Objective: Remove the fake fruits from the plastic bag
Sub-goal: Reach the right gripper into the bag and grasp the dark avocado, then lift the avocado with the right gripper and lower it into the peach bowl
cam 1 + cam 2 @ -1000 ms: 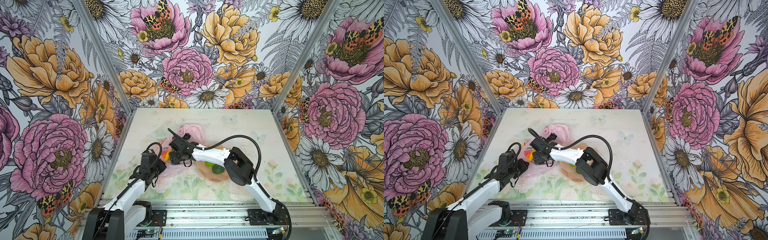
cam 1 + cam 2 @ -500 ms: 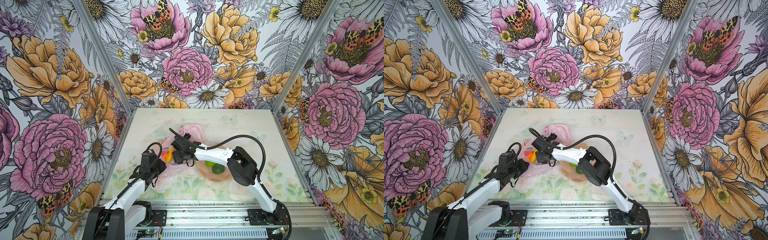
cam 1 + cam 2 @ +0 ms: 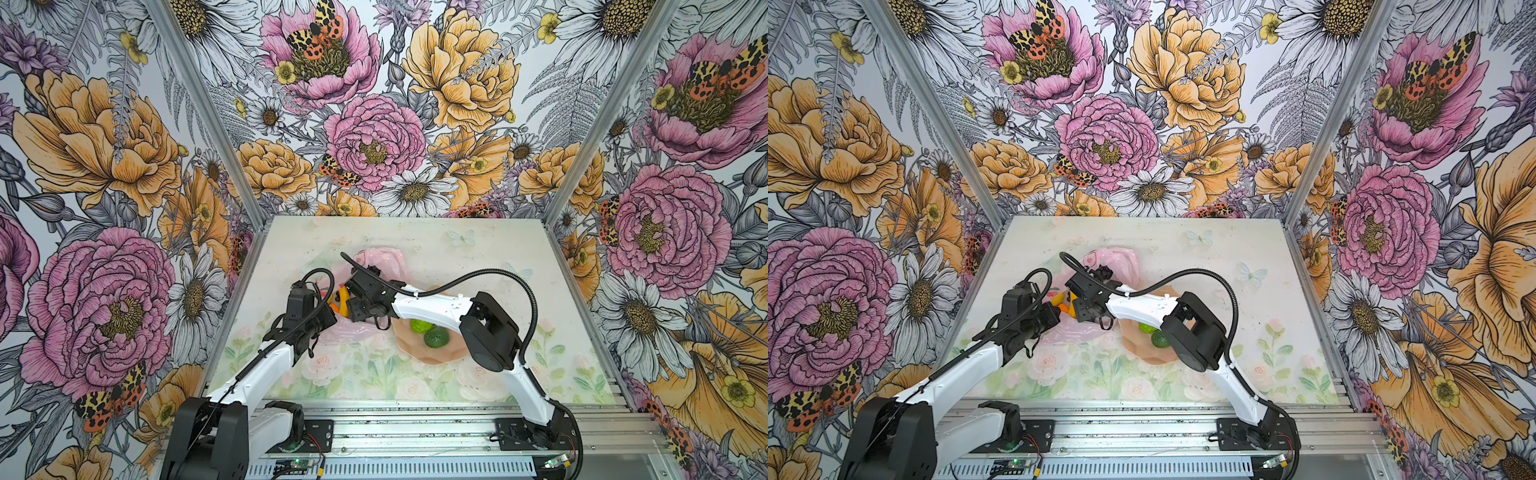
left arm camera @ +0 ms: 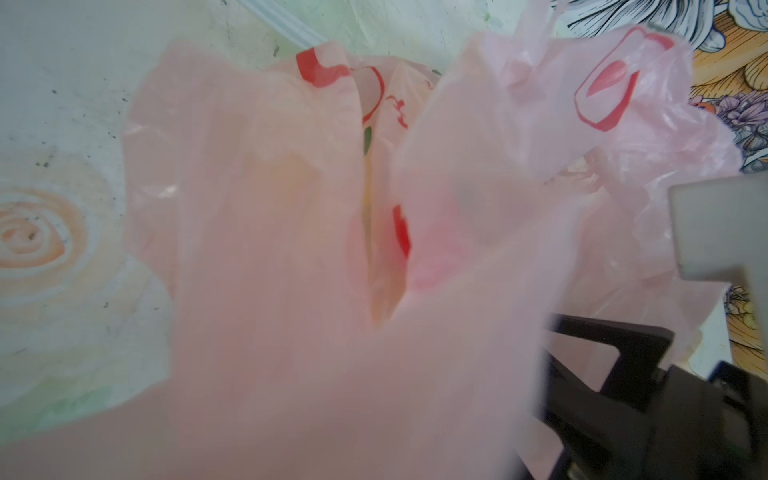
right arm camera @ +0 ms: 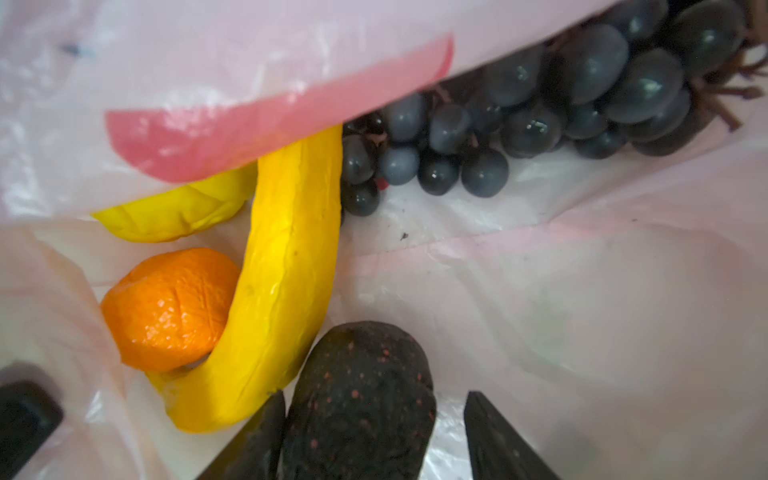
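The right gripper [image 5: 374, 399] is reaching inside the plastic bag [image 5: 582, 311], its jaws standing apart around the dark avocado-like fruit [image 5: 357, 365], one finger touching its skin and the other sitting just clear. Beside the touching finger the banana [image 5: 286, 270] is lying against the orange piece [image 5: 170, 307], with the lemon [image 5: 178, 212] and grape bunch [image 5: 540, 112] lying farther ahead of the fingertips. The left gripper [image 3: 326, 322], close beside the right one, is pinching the bag's film, while two green fruits [image 3: 419, 326] are sitting in the dish [image 3: 415, 355] behind the right gripper, under its arm.
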You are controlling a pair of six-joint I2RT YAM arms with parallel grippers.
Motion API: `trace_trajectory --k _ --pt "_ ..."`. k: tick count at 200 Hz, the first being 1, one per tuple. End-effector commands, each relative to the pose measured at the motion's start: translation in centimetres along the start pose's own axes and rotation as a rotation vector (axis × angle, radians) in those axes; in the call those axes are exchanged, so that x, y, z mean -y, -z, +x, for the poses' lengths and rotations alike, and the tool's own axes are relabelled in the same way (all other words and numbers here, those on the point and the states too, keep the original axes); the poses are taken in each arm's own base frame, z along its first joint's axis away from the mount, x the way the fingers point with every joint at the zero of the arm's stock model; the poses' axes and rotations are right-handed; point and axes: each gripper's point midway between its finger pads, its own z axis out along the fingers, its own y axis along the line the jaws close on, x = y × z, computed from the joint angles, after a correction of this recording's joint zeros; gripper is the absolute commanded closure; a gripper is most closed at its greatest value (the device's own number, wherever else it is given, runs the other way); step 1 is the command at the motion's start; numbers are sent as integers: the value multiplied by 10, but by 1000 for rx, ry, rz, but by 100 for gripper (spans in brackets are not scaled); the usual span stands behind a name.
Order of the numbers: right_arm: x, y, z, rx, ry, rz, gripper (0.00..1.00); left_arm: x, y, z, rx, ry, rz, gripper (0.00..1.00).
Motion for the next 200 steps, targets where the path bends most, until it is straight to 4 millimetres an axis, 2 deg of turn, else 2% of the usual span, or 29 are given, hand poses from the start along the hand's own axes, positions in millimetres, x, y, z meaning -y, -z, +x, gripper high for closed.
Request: trace_trajectory --k 1,28,43,66,82,110,143,163,200 --pt "1 -7 -7 2 -31 -7 31 5 2 -3 42 -54 28 83" --pt "0 -14 -7 -6 -37 -12 35 9 4 -6 64 -66 50 83" --pt "1 -14 -9 -9 -39 -17 45 9 4 -7 69 -71 53 83" --pt "-2 -6 -14 4 -42 -27 58 10 4 -7 73 -77 61 83" --pt "-3 3 -18 13 -43 -33 60 10 4 -8 77 -76 63 83" --pt "-5 35 -27 51 -36 -42 61 9 2 -9 76 -72 64 83" --pt "4 80 -30 99 -23 -35 61 8 -1 -10 70 -73 66 83" --pt "14 103 -25 112 -22 -25 61 8 -1 -9 68 -74 65 83" --pt "35 143 -4 120 -24 -1 62 10 0 -11 76 -72 78 83"
